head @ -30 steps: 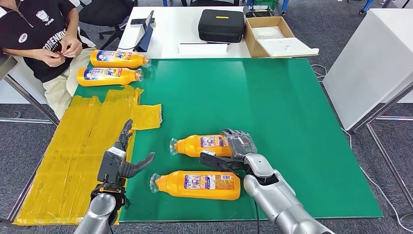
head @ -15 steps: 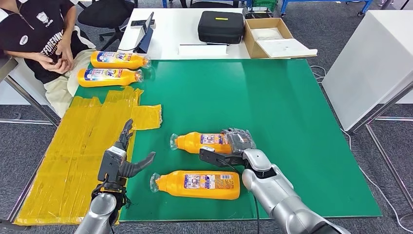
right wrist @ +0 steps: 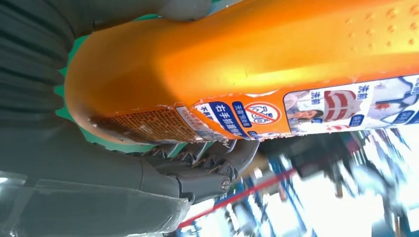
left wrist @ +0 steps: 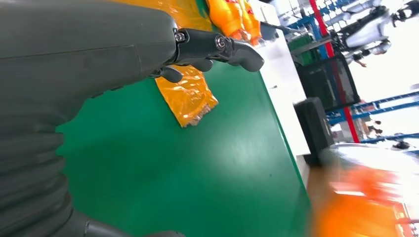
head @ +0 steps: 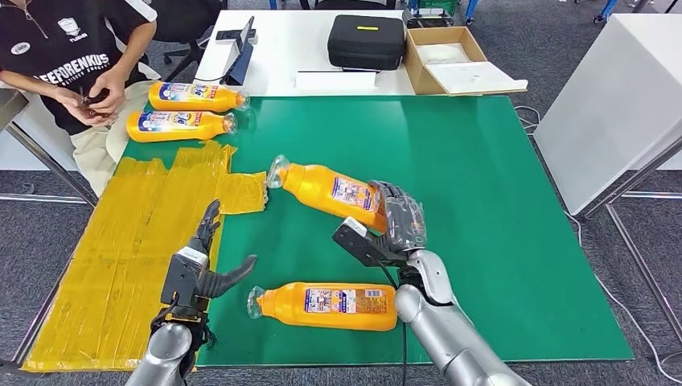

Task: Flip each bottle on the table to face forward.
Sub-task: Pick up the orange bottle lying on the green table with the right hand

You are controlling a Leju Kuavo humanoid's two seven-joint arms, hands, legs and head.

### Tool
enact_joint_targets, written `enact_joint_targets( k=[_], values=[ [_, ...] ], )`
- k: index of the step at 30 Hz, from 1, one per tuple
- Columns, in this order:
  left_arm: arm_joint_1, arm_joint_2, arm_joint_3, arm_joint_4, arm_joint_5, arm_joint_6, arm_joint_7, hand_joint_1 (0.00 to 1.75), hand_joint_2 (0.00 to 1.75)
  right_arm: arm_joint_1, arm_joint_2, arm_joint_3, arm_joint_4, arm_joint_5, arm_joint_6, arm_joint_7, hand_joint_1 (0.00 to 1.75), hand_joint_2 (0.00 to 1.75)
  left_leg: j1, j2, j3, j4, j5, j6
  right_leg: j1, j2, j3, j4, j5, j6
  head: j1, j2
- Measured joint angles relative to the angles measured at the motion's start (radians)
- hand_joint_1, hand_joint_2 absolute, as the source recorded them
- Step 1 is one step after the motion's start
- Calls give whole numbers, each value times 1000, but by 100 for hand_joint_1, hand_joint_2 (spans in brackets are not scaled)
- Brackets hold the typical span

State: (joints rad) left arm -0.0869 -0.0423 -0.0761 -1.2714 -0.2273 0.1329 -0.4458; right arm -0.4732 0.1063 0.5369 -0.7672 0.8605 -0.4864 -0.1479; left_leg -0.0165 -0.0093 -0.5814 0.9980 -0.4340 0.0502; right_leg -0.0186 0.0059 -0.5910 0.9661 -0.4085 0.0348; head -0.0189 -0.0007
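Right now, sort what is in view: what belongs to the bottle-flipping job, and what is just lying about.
Job:
- held bottle, gripped at its base by the right hand
- near bottle, lying flat
- two far bottles, lying flat
- left hand, holding nothing

Lying about:
- yellow sheets
- black case
- cardboard box
- seated person

At your eleven o'clock, a seated person (head: 68, 68) in a dark shirt held hands together. At twelve, the white table (head: 281, 48) carried a black case (head: 366, 42), an open cardboard box (head: 454, 63) and a tablet stand (head: 240, 55). Yellow plastic sheeting (head: 121, 257) lay at nine o'clock.
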Motion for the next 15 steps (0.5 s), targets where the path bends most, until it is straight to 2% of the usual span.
enact_joint_targets(
  k=[3, 6, 12, 15],
  values=[
    [-9, -6, -20, -7, -1, -18, -3, 0, 175, 52, 19, -40, -68, -114, -81, -100, 175, 175, 0, 0, -1, 0, 0, 0, 0, 0, -1, 0, 0, 0, 0, 0],
    [-34, -17, -51, -7, -2, -27, 6, 0, 175, 82, 41, -64, -97, -209, -125, -192, 175, 175, 0, 0, -1, 0, 0, 0, 0, 0, -1, 0, 0, 0, 0, 0],
    [-77, -38, -111, -7, 5, -55, 22, 0, 175, 103, 83, -82, -113, -324, -140, -325, 175, 175, 0, 1, -1, 0, 0, 0, 0, 0, -1, 0, 1, 0, 0, 0],
    [-96, -53, -147, -9, 35, -92, 39, 0, 175, 104, 105, -82, -112, -348, -129, -353, 175, 175, 0, 1, -1, 0, 0, 0, 0, 0, -1, 0, 1, 0, 0, 0]
  ],
)
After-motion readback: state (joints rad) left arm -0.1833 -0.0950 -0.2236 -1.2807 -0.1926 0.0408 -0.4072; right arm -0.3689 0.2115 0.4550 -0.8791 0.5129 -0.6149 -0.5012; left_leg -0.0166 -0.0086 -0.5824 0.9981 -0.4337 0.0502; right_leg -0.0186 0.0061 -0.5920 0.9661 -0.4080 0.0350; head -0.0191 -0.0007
